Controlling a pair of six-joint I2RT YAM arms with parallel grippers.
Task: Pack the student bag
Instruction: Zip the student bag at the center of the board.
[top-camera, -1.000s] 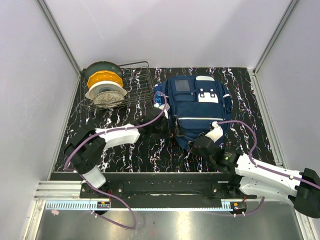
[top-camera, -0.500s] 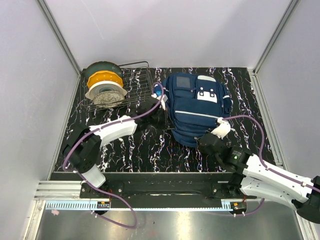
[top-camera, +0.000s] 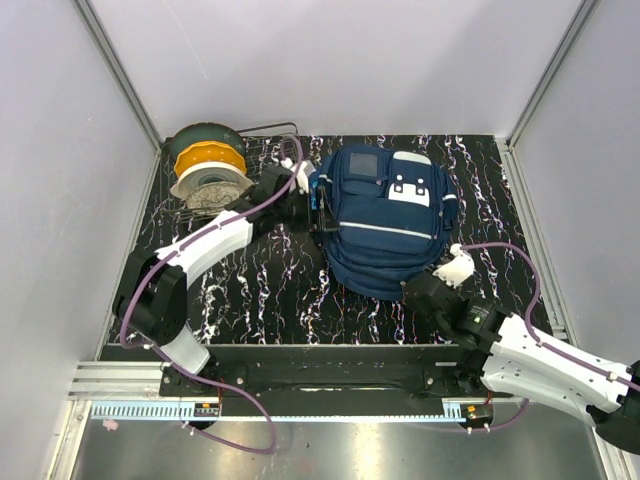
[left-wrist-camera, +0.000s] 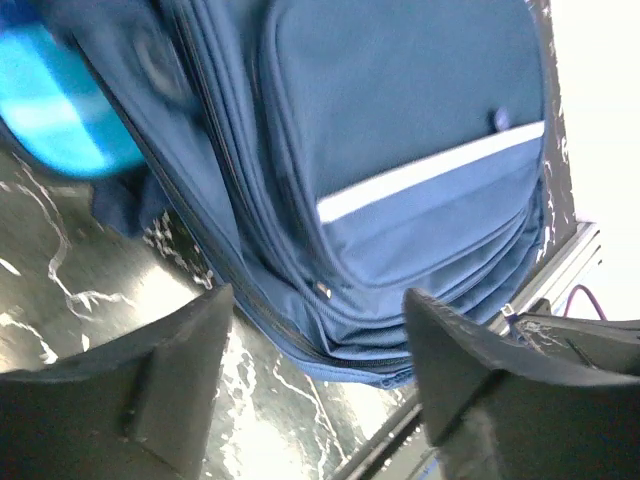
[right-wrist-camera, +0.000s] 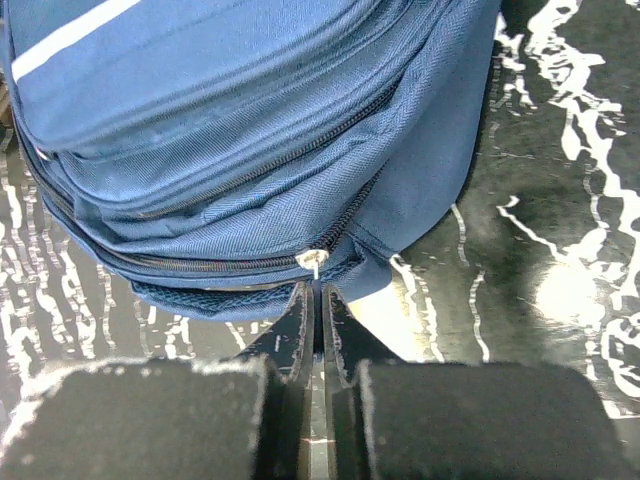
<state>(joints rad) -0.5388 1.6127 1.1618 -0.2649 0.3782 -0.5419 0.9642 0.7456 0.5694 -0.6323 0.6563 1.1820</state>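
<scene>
The student bag lies front up in the middle of the black marbled table, a navy backpack with white stripes. My right gripper is at its near right corner, shut on the metal zipper pull of the bag; the fingertips pinch just under the slider. My left gripper is at the bag's left edge, open, with nothing between its fingers; the bag lies just beyond them. A glossy light-blue thing shows blurred at that view's upper left.
A wire rack stands at the back left with a stack of bowls and plates in it. Grey walls close in the table on three sides. The metal rail with the arm bases runs along the near edge.
My left gripper has moved away from me along the bag's left edge, toward the rack. My right wrist has swung to the right, still on the zipper pull. The bag has shifted slightly left.
</scene>
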